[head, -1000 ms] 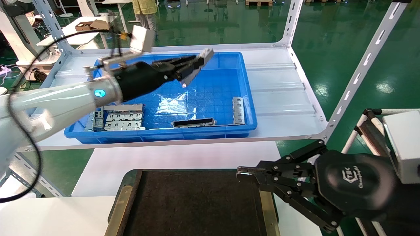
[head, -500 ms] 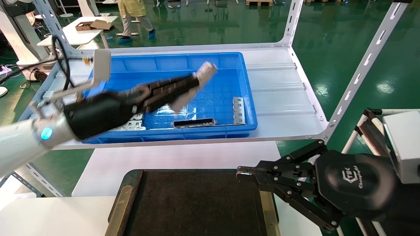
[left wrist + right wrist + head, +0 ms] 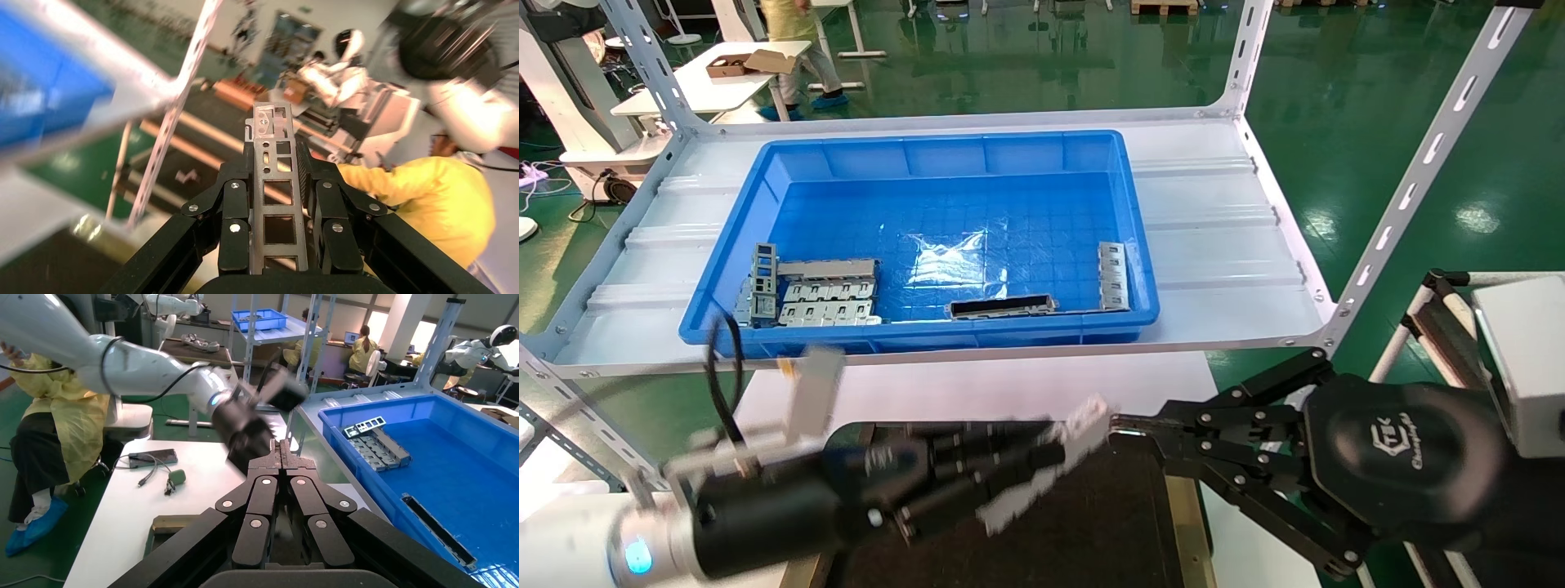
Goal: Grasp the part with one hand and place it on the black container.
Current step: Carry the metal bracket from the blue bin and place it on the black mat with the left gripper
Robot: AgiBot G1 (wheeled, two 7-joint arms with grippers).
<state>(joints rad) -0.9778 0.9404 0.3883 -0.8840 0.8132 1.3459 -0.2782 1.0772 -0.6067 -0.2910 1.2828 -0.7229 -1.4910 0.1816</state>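
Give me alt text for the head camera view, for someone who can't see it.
The left claw, shut on the part, reaches over the black container at the near edge of the view. The right claw sits shut at the container's right side. Behind them, a blue bin on a white shelf holds more metal pieces.

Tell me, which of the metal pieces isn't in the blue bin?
The part in the left gripper, held over the black container. The other metal pieces lie in the blue bin.
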